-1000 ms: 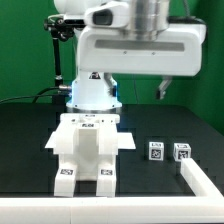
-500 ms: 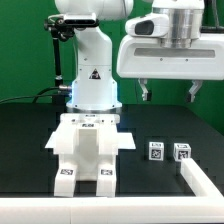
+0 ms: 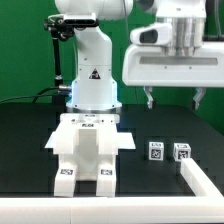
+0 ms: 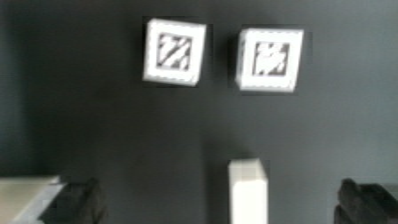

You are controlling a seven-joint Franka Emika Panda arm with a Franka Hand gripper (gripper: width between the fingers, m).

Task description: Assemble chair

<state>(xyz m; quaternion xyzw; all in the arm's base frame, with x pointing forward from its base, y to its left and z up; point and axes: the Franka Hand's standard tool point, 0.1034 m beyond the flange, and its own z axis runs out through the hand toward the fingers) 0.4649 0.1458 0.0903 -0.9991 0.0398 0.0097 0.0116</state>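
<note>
The arm [image 3: 90, 75] stands at 12 o'clock on the black table [image 3: 28, 130], its base upright behind the work. The part-built chair [image 3: 88, 150], a chunky white block with tags on its top and front faces, sits on the table just in front of the base, at about 6 o'clock in the exterior view. The white rail [image 3: 200, 182] runs along the table edge at 4 o'clock. Two small tagged blocks [image 3: 168, 151] sit side by side, close but apart, at 3 o'clock from the chair and just inside the rail. The gripper [image 3: 174, 98] hangs in the air at 2 o'clock, above the blocks, released: its fingers [image 4: 71, 200] are spread wide with nothing between them.
</note>
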